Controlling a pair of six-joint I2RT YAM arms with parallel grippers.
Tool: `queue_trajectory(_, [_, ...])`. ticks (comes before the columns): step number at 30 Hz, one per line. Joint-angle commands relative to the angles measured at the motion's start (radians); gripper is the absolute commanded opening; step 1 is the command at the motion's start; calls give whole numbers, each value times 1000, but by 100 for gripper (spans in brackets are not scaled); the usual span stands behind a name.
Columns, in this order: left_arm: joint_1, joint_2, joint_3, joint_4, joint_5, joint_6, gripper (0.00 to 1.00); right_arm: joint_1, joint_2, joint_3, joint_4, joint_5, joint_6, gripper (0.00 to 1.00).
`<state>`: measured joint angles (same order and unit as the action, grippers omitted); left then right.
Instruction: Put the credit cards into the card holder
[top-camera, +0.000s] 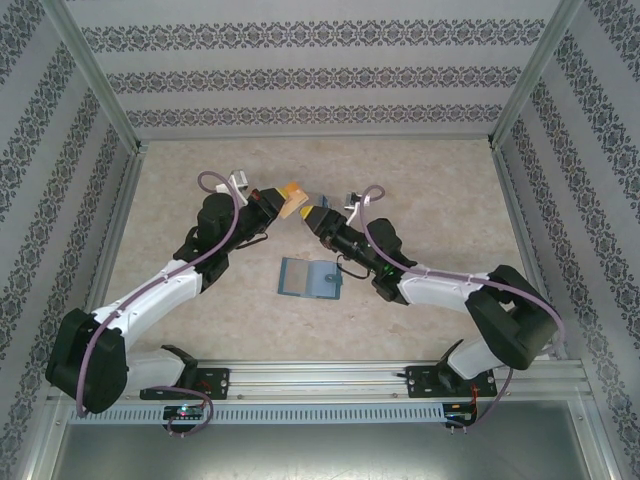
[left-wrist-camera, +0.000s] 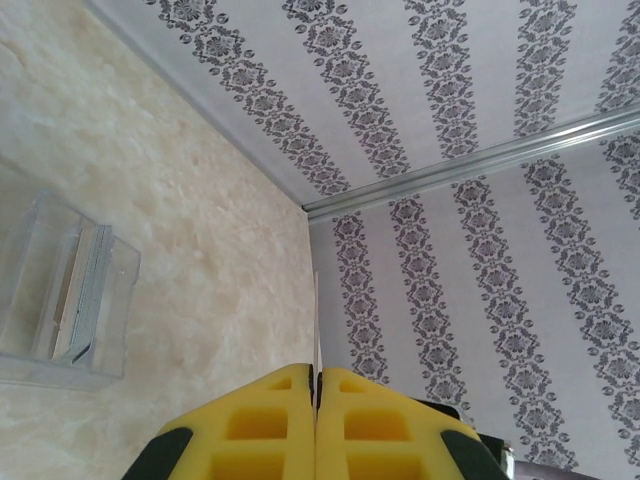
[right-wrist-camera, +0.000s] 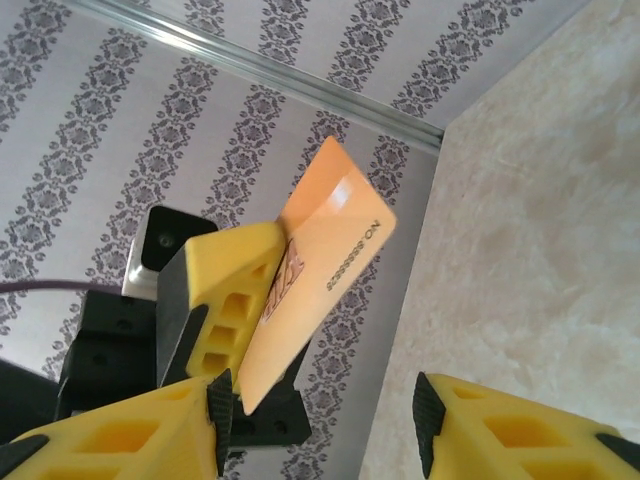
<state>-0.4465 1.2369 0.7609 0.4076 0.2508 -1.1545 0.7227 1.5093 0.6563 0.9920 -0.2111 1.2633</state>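
Note:
My left gripper (top-camera: 283, 205) is shut on the orange-tan credit card (top-camera: 291, 192) and holds it up off the table. In the left wrist view the card (left-wrist-camera: 317, 320) shows edge-on as a thin line rising from the closed yellow fingertips (left-wrist-camera: 300, 385). My right gripper (right-wrist-camera: 325, 415) stands open just under the card (right-wrist-camera: 320, 270), whose lower corner sits beside the gripper's left pad (right-wrist-camera: 220, 410). The clear card holder (left-wrist-camera: 65, 295) rests on the table behind the right gripper. A thin bluish-grey edge stands inside it.
The blue-grey folding wallet (top-camera: 308, 278) lies open on the table between the two arms. Patterned walls with metal posts (top-camera: 100, 75) close in the table on three sides.

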Motion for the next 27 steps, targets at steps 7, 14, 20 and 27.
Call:
queue_trajectory(7, [-17,-8,-28,71,-31,-73,0,-9,93,110,171,-70,104,41])
queue_trajectory(14, [-18,-7,-48,120,-44,-124,0,-12,117,112,170,-42,139,41])
queue_trajectory(20, [-17,-4,-35,127,-51,-110,0,1,115,69,160,17,168,41])
queue_trajectory(27, [-19,16,-24,122,-51,-108,0,8,107,52,151,37,183,40])
